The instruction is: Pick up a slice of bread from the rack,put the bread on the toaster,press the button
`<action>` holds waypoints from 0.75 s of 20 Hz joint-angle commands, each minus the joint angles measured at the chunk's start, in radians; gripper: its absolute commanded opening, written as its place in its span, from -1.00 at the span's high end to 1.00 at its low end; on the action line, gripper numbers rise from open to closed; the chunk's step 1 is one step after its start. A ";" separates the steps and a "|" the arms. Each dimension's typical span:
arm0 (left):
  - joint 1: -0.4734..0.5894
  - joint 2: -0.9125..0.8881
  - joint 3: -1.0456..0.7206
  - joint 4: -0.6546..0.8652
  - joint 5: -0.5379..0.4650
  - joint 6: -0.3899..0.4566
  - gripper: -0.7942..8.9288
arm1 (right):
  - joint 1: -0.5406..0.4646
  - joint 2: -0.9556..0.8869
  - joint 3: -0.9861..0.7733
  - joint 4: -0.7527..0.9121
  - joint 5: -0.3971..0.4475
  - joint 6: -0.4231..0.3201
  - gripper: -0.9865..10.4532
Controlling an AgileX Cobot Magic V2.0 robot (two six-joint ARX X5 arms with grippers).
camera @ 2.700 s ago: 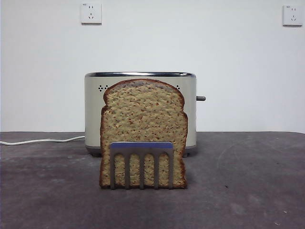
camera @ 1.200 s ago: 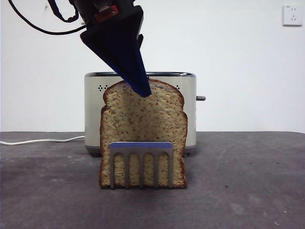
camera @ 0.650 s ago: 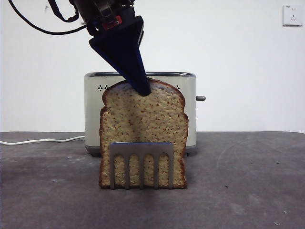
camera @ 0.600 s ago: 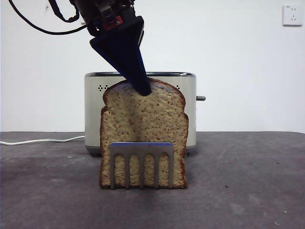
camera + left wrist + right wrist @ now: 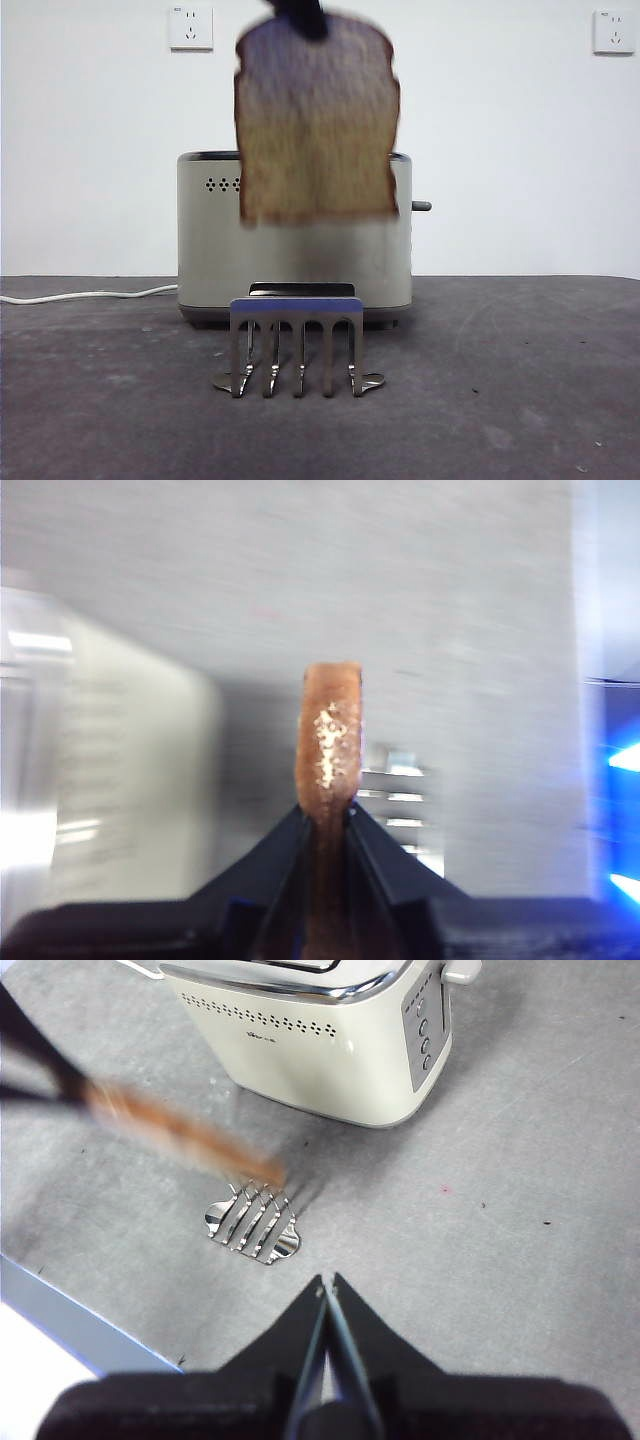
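Lifted off rack [image 5: 296,340]: tan dark-crusted slice of bread [image 5: 317,120], blurred; left tool [image 5: 327,815] pinching crust.

Left gripper [image 5: 326,815] is holding the bread [image 5: 317,120] high, clear above the rack [image 5: 297,345] and in front of the toaster [image 5: 205,240]. Table [image 5: 520,380] is lying open beside both; right gripper [image 5: 326,1285] is hovering well apart.

bread [image 5: 316,120] blurred — toaster [image 5: 205,250] partly hidden
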 commanded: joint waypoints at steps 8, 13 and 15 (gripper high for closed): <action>0.066 0.006 0.238 0.053 -0.186 0.239 0.85 | 0.002 -0.001 0.002 0.001 -0.001 -0.007 0.85; 0.150 0.035 0.238 0.107 -0.172 0.295 0.85 | 0.002 -0.001 0.002 -0.005 -0.001 -0.007 0.85; 0.172 0.053 0.238 0.118 -0.126 0.298 0.85 | 0.002 0.002 0.002 -0.005 -0.001 -0.008 0.85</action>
